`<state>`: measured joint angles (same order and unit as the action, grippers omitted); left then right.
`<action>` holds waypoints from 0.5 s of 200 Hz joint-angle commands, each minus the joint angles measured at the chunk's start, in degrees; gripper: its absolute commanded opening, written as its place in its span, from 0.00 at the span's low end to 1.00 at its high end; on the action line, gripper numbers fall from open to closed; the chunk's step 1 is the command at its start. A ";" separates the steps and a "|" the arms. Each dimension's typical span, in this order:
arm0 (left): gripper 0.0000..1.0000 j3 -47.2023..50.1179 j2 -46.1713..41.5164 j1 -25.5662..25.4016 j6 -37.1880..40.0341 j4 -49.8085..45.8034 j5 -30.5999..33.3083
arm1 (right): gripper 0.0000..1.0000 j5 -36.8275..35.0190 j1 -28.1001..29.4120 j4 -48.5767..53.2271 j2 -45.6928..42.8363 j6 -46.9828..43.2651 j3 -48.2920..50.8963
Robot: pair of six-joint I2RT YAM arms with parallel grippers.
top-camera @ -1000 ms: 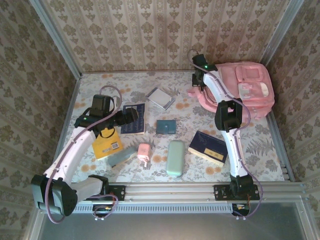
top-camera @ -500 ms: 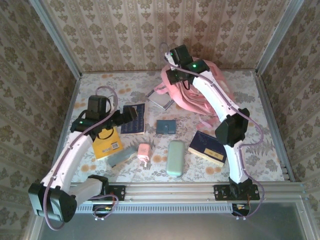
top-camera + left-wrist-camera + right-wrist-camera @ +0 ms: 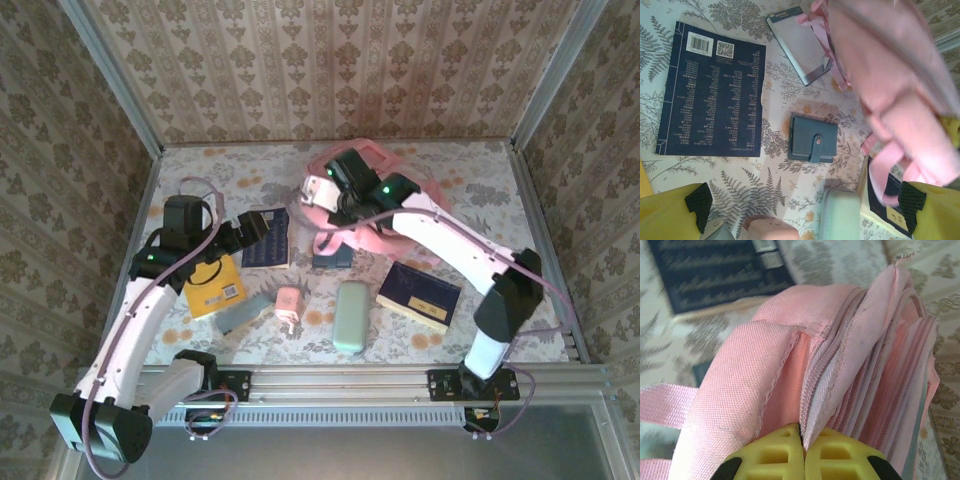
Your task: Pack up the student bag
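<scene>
From above, the right claw (image 3: 333,190) is out over the middle of the table (image 3: 200,170), shut on the top of the pink bag (image 3: 372,232). The bag hangs in a bunch under it, straps trailing. My guess is that it is gripped there so the arm can bring it in among the things to be packed. The left claw (image 3: 252,230) waits wide open and empty over a navy book (image 3: 270,245). A yellow book (image 3: 213,287), a small pink box (image 3: 288,303), a pale green case (image 3: 351,316) and a second dark book (image 3: 420,296) lie in a row nearer the arms.

From the left wrist, the left claw (image 3: 805,202) has its jaws spread well apart and nothing between them. Below it lie the navy book (image 3: 710,95), a grey notepad (image 3: 799,44) and a teal wallet (image 3: 812,138). The pink bag (image 3: 890,80) is blurred. It looms over the notepad's corner, and one strap droops across the second dark book (image 3: 879,202). The strap and bag could snag on either thing.

From the right wrist, the right claw (image 3: 802,452) is pinched tight on a fold of the pink bag (image 3: 755,375), right beside the zip. The zip looks closed where I can see it, so the bag probably needs opening before anything goes in. The navy book (image 3: 715,270) lies beyond.
</scene>
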<state>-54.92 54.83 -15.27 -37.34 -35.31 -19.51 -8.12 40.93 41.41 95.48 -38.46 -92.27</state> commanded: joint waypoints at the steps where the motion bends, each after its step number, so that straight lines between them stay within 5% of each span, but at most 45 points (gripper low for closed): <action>1: 1.00 1.76 -0.73 0.45 -2.11 0.30 0.96 | 0.00 1.43 -0.08 -8.27 -13.45 -5.63 9.61; 46: 0.99 2.53 3.86 0.29 -3.62 3.15 -1.07 | 0.00 -2.43 0.77 -10.30 -27.79 6.52 25.76; 100: 0.99 0.22 8.43 -2.76 -5.34 3.85 1.66 | 0.02 -25.62 2.32 -11.15 -32.28 28.84 36.98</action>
<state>-52.97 61.93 -16.53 -41.04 -32.42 -19.27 -19.16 43.88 32.34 65.19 -23.11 -56.71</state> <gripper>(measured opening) 0.993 0.065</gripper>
